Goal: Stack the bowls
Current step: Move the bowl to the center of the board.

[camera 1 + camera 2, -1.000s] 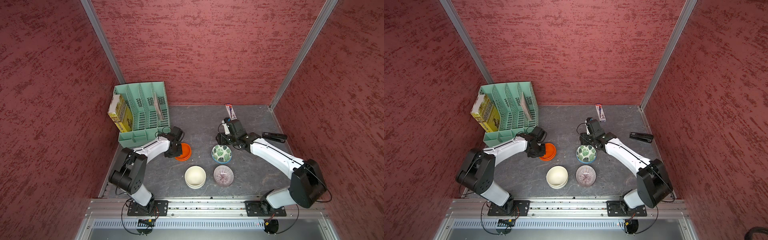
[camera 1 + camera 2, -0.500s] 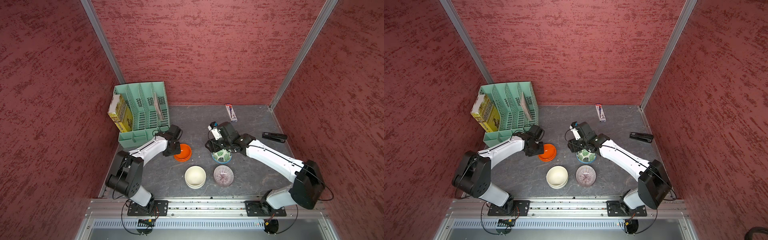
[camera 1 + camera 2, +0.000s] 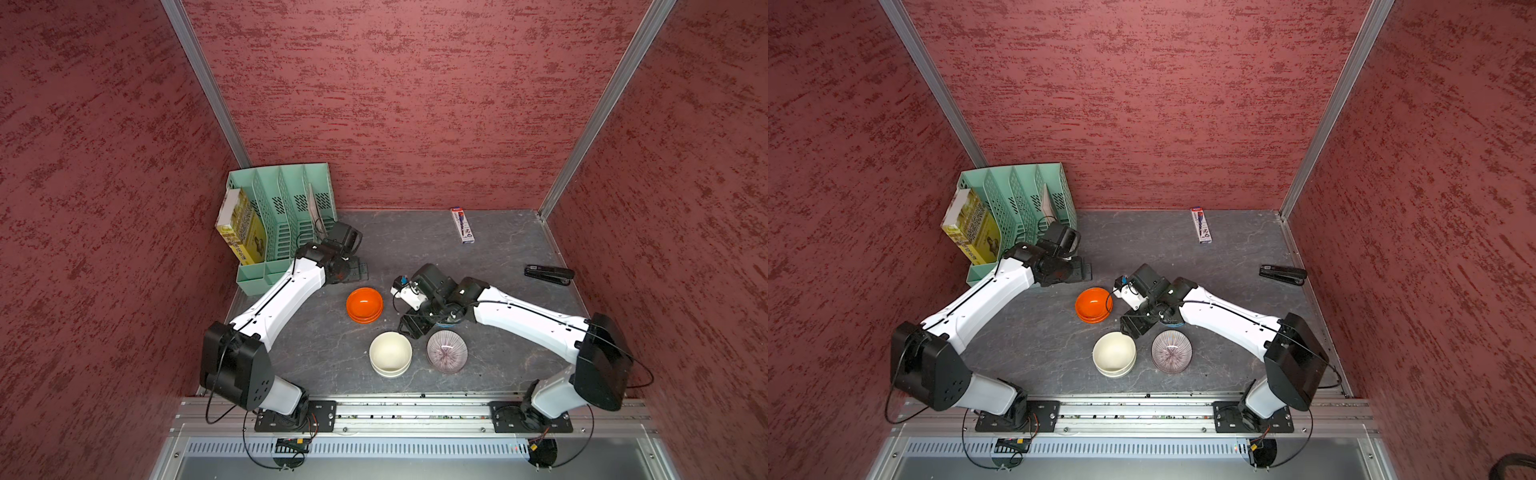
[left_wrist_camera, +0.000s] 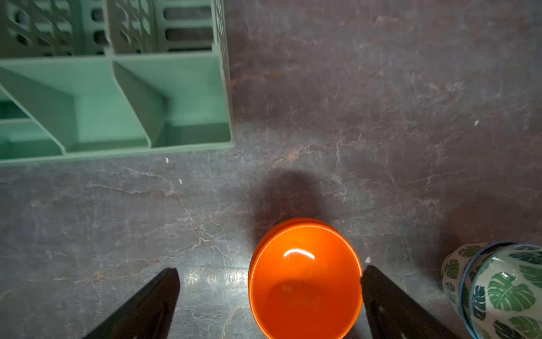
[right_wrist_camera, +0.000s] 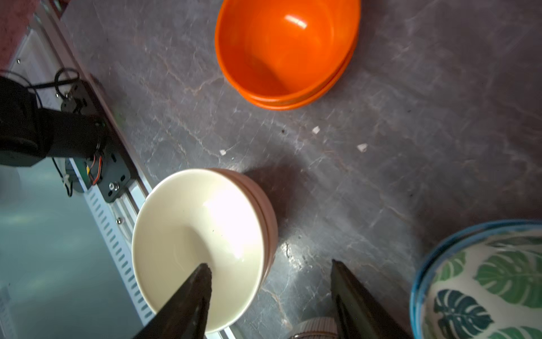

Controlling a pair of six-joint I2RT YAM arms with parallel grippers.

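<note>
Two glossy orange bowls (image 3: 364,304) (image 3: 1094,304) sit nested mid-table, clear in the left wrist view (image 4: 305,281) and the right wrist view (image 5: 286,50). My left gripper (image 3: 358,270) (image 4: 269,271) is open just behind them, holding nothing. Nested cream bowls (image 3: 390,353) (image 5: 199,243) stand at the front beside a pale purple lined bowl (image 3: 447,351) (image 3: 1171,351). The stacked leaf-print bowls (image 4: 498,290) (image 5: 484,281) are hidden under my right arm in both top views. My right gripper (image 3: 413,326) (image 5: 270,265) is open and empty above the gap between cream and purple.
A green file organizer (image 3: 286,208) with a yellow book (image 3: 241,232) stands at the back left, close behind my left wrist. A small printed box (image 3: 462,225) lies at the back and a black stapler (image 3: 548,274) at the right edge. The metal rail (image 3: 415,409) borders the front.
My left gripper opened, let go of the orange bowl and drew back toward the organizer. My right arm swung forward over the leaf-print bowls, which it now covers from above.
</note>
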